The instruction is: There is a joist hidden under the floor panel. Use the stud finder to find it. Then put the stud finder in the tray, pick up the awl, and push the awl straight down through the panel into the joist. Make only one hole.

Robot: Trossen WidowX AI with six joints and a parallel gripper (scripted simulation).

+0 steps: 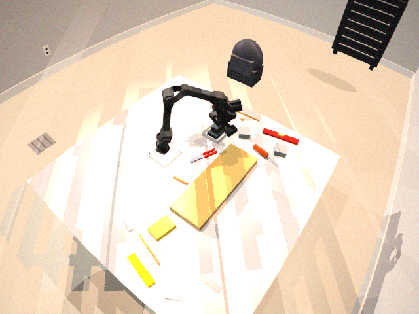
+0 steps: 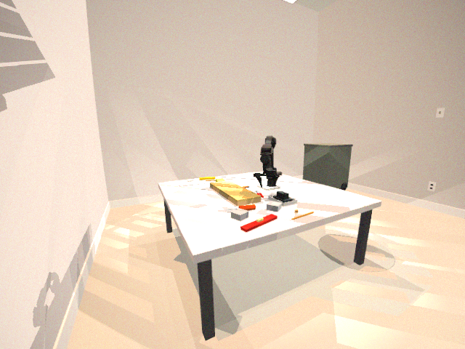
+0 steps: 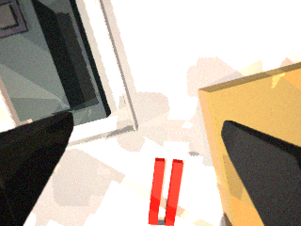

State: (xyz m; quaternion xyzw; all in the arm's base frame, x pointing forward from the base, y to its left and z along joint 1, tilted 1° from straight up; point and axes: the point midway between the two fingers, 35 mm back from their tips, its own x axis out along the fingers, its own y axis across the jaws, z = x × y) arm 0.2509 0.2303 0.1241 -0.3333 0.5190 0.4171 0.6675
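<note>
One bent arm holds its gripper [image 1: 221,129] open beside the tray [image 1: 210,136].

Stud finder [image 2: 282,195] lies in tray [image 2: 290,201] — floor panel [image 1: 213,186] beside — awl [image 1: 264,154] nearby.

The gripper [image 3: 146,155] stands wide open with nothing between its fingers, above bare table [image 3: 198,33]. On its left the tray [image 3: 119,89] with the stud finder [image 3: 56,61] blocks the way; on its right the floor panel [image 3: 254,108] does. Between them lies a red-handled tool [image 3: 166,190], low and flat.
</note>
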